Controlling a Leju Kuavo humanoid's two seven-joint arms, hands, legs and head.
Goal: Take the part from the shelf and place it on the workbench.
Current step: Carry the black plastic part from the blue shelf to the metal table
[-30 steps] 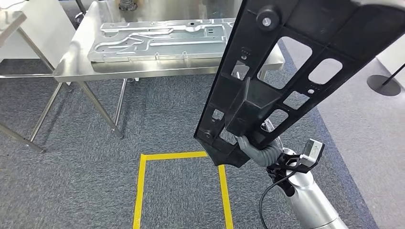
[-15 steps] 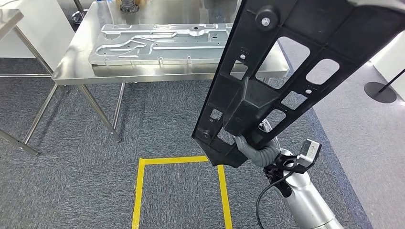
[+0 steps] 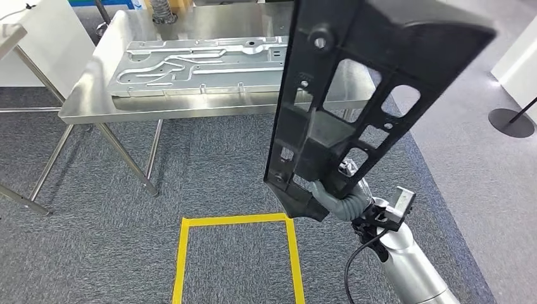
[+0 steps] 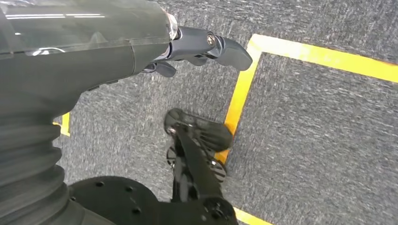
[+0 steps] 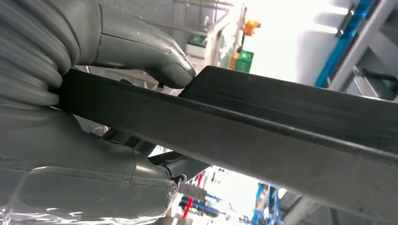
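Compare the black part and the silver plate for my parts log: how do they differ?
The black part is dark, held upright off the floor by the right robot hand; the silver plate is shiny metal, lying flat on the workbench. Both are long panels.

Part [image 3: 354, 95]: we are seeing matt black plastic, smooth.
Desk [image 3: 88, 104]: we are looking at brushed steel, glossy.
Plate [image 3: 202, 63] on the desk: we are reading it as pressed bare metal, dull silver.
Floor [image 3: 95, 240]: we are seeing rough grey carpet, with glossy yellow tape [image 3: 234, 220].
Right hand [image 3: 342, 201]: we are noting ribbed grey rubbery cover.
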